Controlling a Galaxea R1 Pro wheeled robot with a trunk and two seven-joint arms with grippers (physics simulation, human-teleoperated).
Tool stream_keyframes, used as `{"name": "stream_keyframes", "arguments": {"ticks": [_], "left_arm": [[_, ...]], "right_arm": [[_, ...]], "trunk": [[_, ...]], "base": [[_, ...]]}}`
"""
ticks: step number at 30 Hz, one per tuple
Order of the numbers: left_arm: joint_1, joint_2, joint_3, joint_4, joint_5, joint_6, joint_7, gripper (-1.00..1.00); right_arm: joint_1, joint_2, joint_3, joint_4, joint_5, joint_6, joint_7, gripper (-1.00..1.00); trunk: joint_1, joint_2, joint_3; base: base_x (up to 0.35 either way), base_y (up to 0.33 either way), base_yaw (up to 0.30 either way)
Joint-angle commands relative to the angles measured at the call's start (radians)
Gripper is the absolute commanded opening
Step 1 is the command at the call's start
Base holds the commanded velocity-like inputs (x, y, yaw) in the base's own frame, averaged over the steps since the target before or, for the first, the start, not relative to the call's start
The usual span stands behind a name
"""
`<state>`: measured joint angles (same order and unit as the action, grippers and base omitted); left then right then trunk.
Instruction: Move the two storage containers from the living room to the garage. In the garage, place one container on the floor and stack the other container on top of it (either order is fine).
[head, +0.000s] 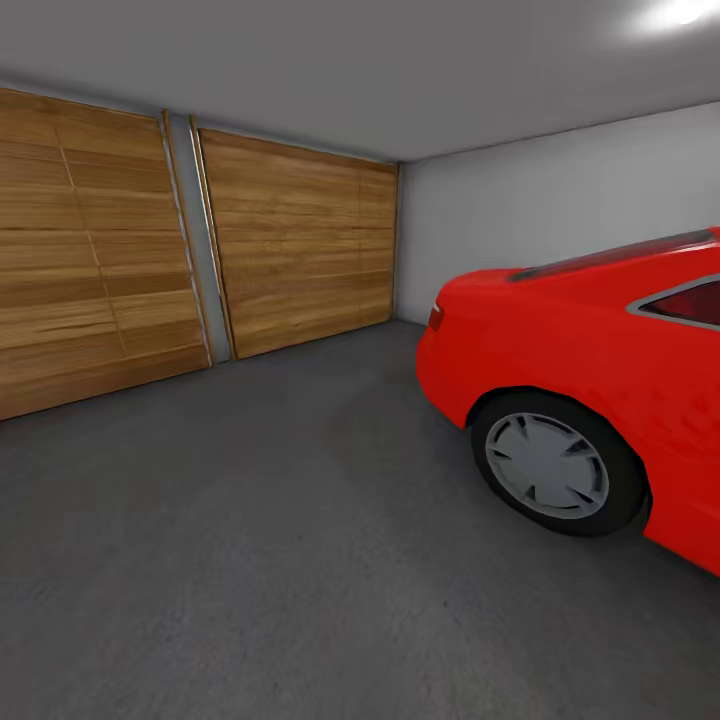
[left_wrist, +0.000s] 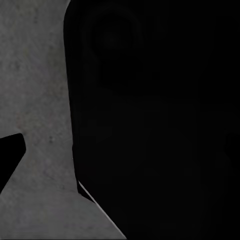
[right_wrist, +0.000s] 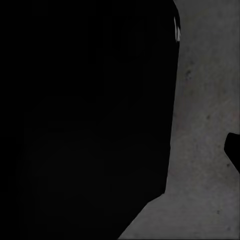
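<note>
Presently I am inside the garage, and neither storage container appears in any of my three feeds, so I cannot give a bearing from either gripper to a container, nor its long axis, nor say which arm is nearer.

In the head view the dark grey concrete floor (head: 300, 560) runs ahead of me. Two wooden panel doors (head: 300, 250) stand from about 9 to 12 o'clock, a white wall (head: 540, 190) at about 1 o'clock, and the red car (head: 600, 380) sits at 3 o'clock with one wheel (head: 548, 465) facing me. The stretch of floor between the doors and the car looks, in my judgement, the likely place to set a container down.

Each wrist camera looks down on speckled concrete past a large black shape I cannot identify, with a small dark corner at the frame edge. I cannot tell whether either gripper is spread, pressed together or carrying anything.
</note>
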<state>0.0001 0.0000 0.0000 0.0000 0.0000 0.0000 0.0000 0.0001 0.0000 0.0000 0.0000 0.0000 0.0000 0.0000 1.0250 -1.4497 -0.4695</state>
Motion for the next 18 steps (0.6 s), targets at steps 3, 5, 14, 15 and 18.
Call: {"name": "stream_keyframes", "arguments": {"ticks": [3,5,14,15,18], "left_arm": [[0.001,-0.005,0.011,-0.006,0.006,-0.006,-0.002,1.00],[0.001,-0.005,0.015,-0.006,0.006,-0.006,-0.002,1.00],[0.001,-0.005,0.015,-0.013,0.053,-0.042,-0.002,1.00],[0.001,-0.005,0.014,-0.013,0.058,-0.043,-0.002,1.00],[0.001,-0.002,0.005,-0.015,0.075,-0.046,-0.002,1.00]], "right_arm": [[-0.002,-0.002,0.003,0.002,0.002,-0.002,0.004,1.00],[-0.002,-0.002,0.003,0.002,0.003,-0.002,0.004,1.00],[-0.002,0.001,0.005,0.003,0.005,-0.003,0.006,1.00],[-0.002,0.000,0.007,0.003,0.005,-0.003,0.006,1.00],[-0.002,0.000,0.008,0.003,0.005,-0.003,0.006,1.00]], "trunk": [[0.000,0.000,0.000],[0.000,0.000,0.000],[0.000,0.000,0.000],[0.000,0.000,0.000],[0.000,0.000,0.000]], "base": [[0.000,0.000,0.000],[0.000,0.000,0.000],[0.000,0.000,0.048],[0.000,0.000,0.228],[0.000,0.000,0.261]]}}
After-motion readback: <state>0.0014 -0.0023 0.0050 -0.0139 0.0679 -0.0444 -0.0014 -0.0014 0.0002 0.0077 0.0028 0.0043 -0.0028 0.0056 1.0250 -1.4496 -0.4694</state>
